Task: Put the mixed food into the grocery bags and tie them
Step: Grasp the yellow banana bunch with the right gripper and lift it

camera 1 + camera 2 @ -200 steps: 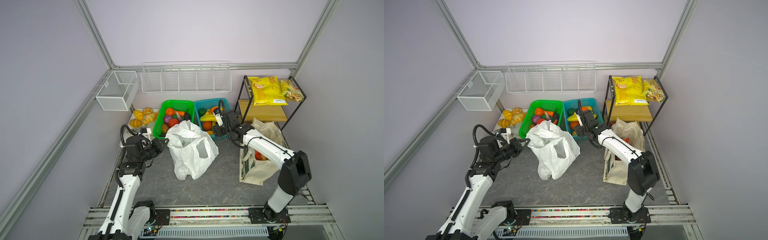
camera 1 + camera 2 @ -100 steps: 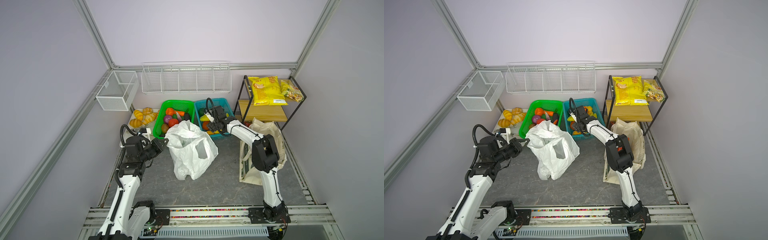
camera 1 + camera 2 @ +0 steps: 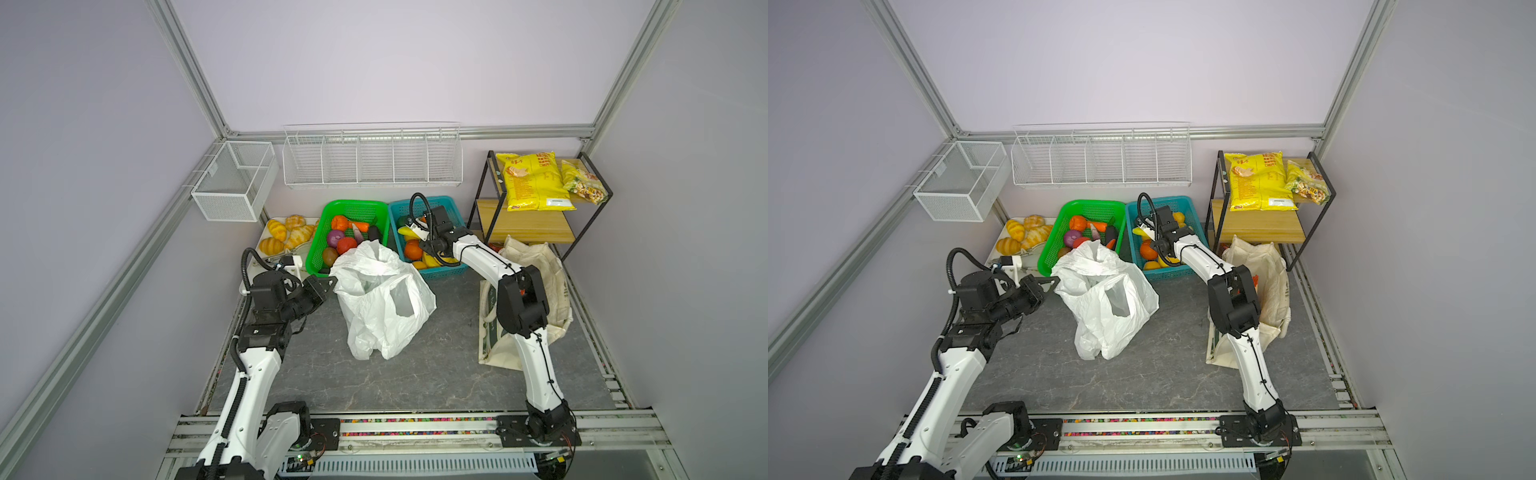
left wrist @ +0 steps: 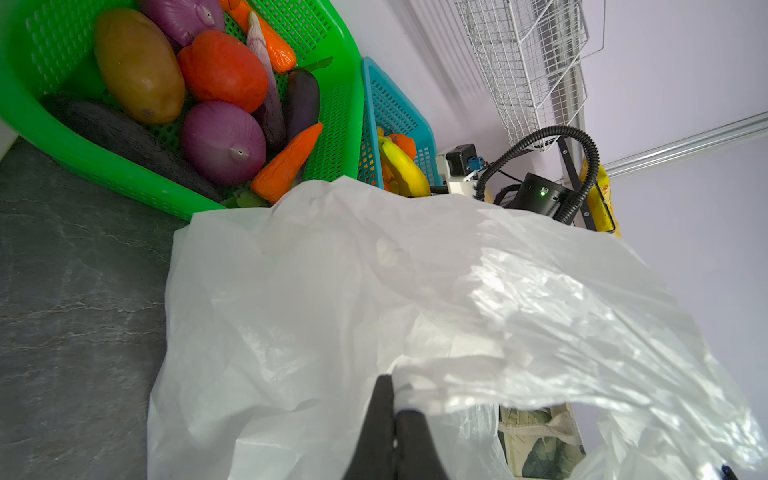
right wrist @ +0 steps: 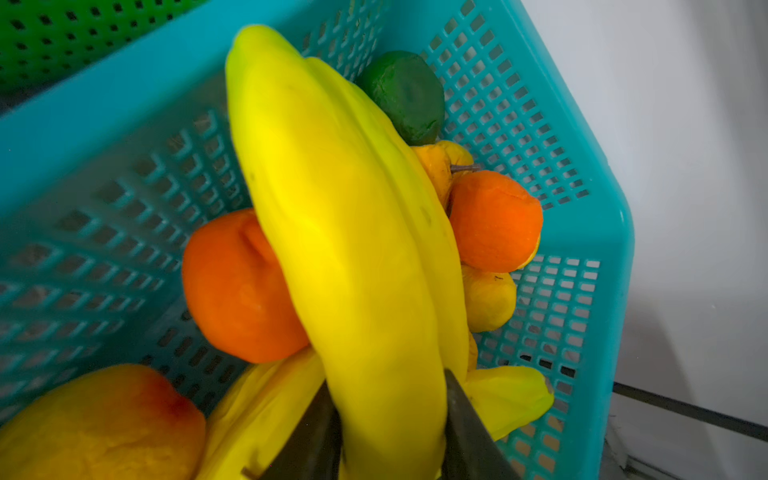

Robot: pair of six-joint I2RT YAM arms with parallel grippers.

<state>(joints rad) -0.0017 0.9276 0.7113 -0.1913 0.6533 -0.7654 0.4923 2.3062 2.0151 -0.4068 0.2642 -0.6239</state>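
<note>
The thin white plastic bag (image 3: 382,299) (image 3: 1104,307) stands open mid-floor. My left gripper (image 3: 330,284) (image 4: 392,399) is shut on its rim at the left side. The cream leaf-print tote (image 3: 548,266) (image 3: 1273,270) slumps at the right, behind my right arm. My right gripper (image 3: 434,253) (image 5: 388,415) reaches down into the teal basket (image 3: 440,203) (image 5: 615,249), shut on the large yellow banana (image 5: 345,208) near one end. Round orange fruits (image 5: 237,286) (image 5: 494,224) lie under and beside the banana. Snack packets show clearly on the shelf.
A green basket (image 3: 353,205) (image 4: 340,62) of vegetables sits left of the teal one, touching the white bag. A bread tray (image 3: 286,237) lies at the back left. A shelf with a big yellow chip bag (image 3: 532,183) stands at the back right. Wire baskets (image 3: 370,158) hang on the wall.
My right arm reached further back into the teal basket, and its jaws closed on the banana. The left arm and the white bag have not moved.
</note>
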